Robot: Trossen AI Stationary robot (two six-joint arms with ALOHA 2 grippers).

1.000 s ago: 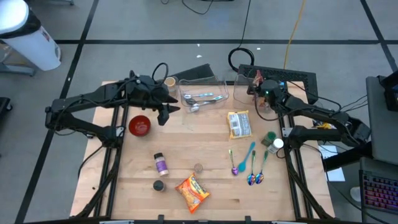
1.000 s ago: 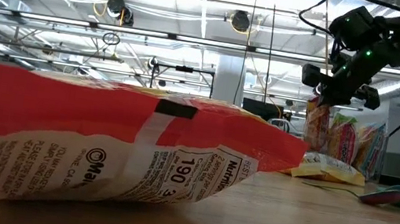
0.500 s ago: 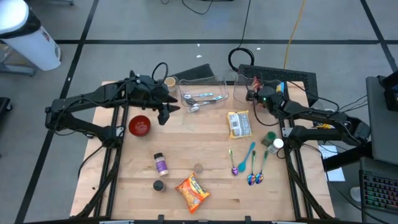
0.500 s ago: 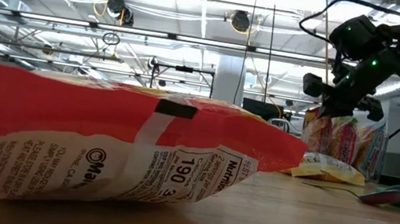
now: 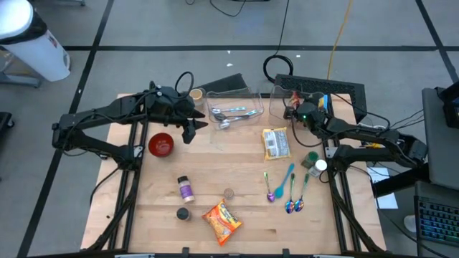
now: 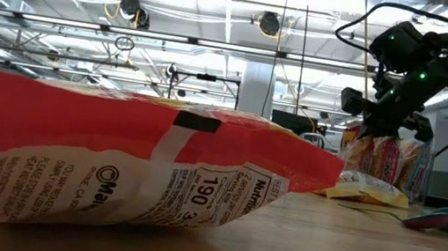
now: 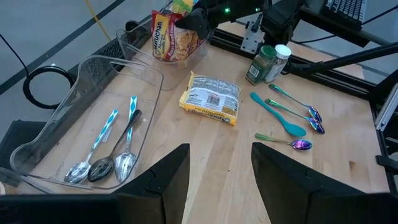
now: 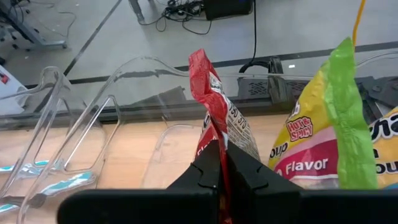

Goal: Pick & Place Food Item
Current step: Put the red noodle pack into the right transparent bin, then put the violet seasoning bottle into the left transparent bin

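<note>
My right fingers (image 8: 221, 163) pinched tight on red packet (image 8: 219, 118) top edge, to place it in bin; left fingers (image 7: 221, 171) parted, empty.

A wooden table (image 5: 237, 168) carries an orange noodle packet (image 5: 221, 221), spoons (image 5: 287, 188), a red bowl (image 5: 161, 144) and clear bins (image 5: 234, 107).

The pale wooden tabletop (image 5: 237, 183) looks smooth and matt, with faint plank seams showing across the middle of the high view. The clear plastic bin (image 7: 59, 146) at the lower left of the left wrist view is glassy and holds shiny metal spoons (image 7: 102, 165). The red crinkly plastic snack packet (image 8: 214, 124) at the centre of the right wrist view has a glossy film look, same as the big orange-red noodle packet (image 6: 112, 162) filling the low view.
</note>
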